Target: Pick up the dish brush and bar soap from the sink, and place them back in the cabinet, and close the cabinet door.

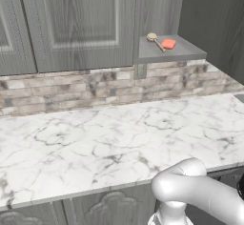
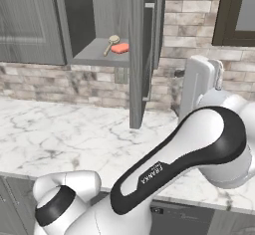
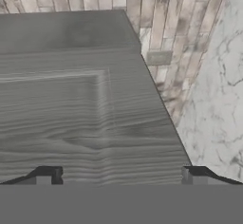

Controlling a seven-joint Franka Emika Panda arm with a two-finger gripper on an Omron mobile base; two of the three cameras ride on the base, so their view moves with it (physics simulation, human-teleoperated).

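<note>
The dish brush lies on the inner shelf of the open cabinet, tan handle toward the front. The orange-red bar soap rests right beside it. The cabinet door stands swung out, edge-on in the right base view. My gripper is just right of the door, facing its outer panel. In the hand view my gripper is open, its tips wide apart with nothing between them, close to the panel. The sink is out of view.
A white marble counter runs below the cabinet, backed by a brick wall. Closed wall-cabinet doors stand to the left of the open one. A dark-framed window is at the far right.
</note>
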